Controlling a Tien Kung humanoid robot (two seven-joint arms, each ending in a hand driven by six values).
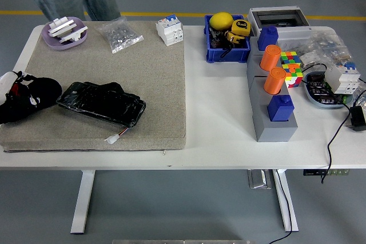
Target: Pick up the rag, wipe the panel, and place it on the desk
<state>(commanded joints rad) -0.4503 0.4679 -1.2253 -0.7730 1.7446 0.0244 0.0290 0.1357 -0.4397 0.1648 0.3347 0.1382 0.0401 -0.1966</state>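
Left hand (14, 98) rests curled on the mat's (114, 84) left edge, grip indiscernible.

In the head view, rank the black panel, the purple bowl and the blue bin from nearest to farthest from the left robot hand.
From the left robot hand:
1. Black panel, just to its right on the mat.
2. Purple bowl, far-left corner of the mat.
3. Blue bin, past the mat, far side.
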